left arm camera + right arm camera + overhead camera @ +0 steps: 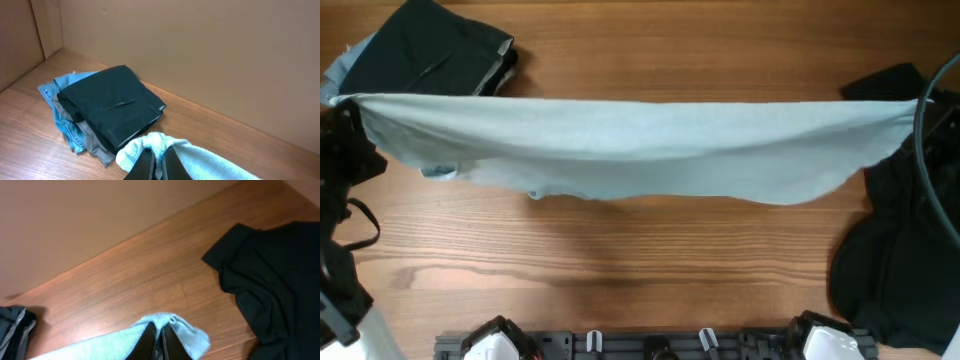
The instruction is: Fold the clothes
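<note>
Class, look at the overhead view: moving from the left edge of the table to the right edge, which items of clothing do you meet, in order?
Folded stack of clothes with a dark garment on top → pale blue-grey T-shirt, held stretched across the middle → loose black garment, heaped at the right edge.

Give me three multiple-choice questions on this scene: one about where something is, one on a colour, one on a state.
1. The folded stack lies: A far left; B far right; C centre.
2. The shirt is: A red; B pale blue; C yellow.
3. The shirt is: A folded flat; B crumpled; C stretched between the left end effector and right end effector.
Answers: A, it sits in the overhead view's far-left corner; B, the cloth looks pale blue; C, each end effector pinches one end.
</note>
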`<state>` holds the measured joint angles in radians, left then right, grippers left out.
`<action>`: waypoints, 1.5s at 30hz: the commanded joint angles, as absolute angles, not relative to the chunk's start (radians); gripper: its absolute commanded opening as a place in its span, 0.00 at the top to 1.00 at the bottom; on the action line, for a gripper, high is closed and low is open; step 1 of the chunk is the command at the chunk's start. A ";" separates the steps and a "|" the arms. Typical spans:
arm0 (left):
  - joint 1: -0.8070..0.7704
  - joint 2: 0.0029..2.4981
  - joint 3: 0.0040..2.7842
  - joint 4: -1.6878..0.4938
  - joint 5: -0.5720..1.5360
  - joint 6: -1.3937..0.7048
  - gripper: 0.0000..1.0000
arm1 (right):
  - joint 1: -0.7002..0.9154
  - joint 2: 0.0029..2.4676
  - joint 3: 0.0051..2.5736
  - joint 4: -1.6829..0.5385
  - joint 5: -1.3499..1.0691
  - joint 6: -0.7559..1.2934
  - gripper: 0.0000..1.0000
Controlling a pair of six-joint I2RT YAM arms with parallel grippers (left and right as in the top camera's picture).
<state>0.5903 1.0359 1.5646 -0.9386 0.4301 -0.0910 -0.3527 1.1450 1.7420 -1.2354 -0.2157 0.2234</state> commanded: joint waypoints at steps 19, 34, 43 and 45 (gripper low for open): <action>0.299 1.414 1.997 -0.856 0.587 -0.102 0.96 | -0.403 1.299 1.865 -0.992 -0.492 0.134 0.95; 0.299 1.139 2.014 -1.184 0.088 -0.064 0.96 | -0.403 1.113 1.864 -1.178 -0.299 0.160 0.96; 0.299 1.510 2.014 -1.188 0.483 -0.055 0.96 | -0.403 1.452 1.864 -1.312 -0.388 0.101 0.96; 0.299 1.572 2.014 -1.187 0.545 -0.055 0.96 | -0.403 1.487 1.864 -1.316 -0.402 0.073 0.96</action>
